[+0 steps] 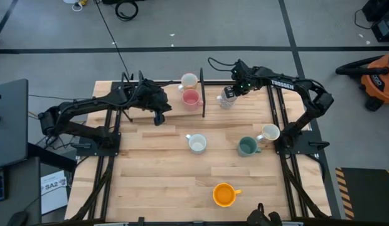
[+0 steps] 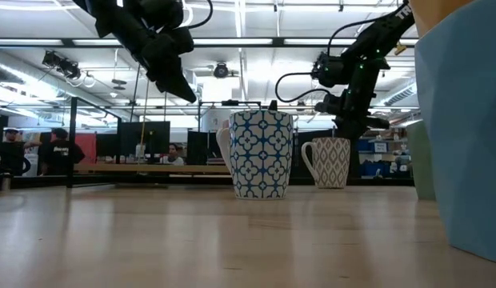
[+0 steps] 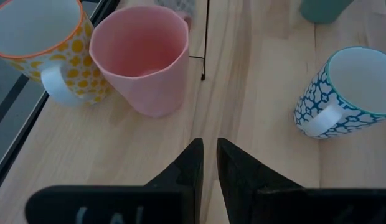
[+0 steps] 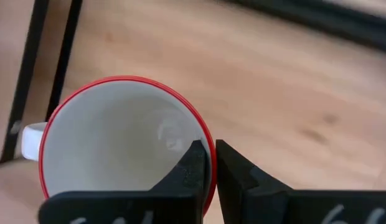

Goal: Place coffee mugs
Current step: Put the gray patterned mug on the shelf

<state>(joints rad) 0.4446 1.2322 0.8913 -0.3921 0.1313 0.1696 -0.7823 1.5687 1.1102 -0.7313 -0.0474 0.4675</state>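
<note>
High view: wooden table (image 1: 163, 176) w/ seven mugs visible. At the back, by a thin black divider bar (image 1: 202, 97), sit a cream mug (image 1: 189, 81) and a pink mug (image 1: 191, 98), touching or nearly so. Mid-table: blue-patterned mug (image 1: 197, 144), dark green mug (image 1: 246, 147) and just beside it a white mug (image 1: 268, 132). Orange mug (image 1: 224, 194) alone near the front edge. All upright; insides look empty. Left gripper (image 1: 159, 117) hangs just left of the pink mug, apart from it. Right gripper (image 1: 229, 94) is over a red-rimmed mug (image 1: 227, 100) on the other side of the bar.

Low view: blue-patterned mug (image 2: 261, 154) upright at centre, a grey-patterned mug (image 2: 331, 162) behind it to the right. Left gripper (image 2: 178, 84) up in the air, clear of the table. Right arm comes down onto the grey-patterned mug.

Left wrist view: left gripper (image 3: 208, 163) fingers nearly together, only a thin gap, holding nothing. Ahead: pink mug (image 3: 143, 59), empty; yellow-dotted orange-rimmed mug (image 3: 47, 46) touching it; blue-patterned mug (image 3: 348, 90) well apart.

Right wrist view: right gripper (image 4: 210, 163) pinched on the wall of the red-rimmed mug (image 4: 115, 146), one finger inside, one outside. Mug empty, upright on the table.
</note>
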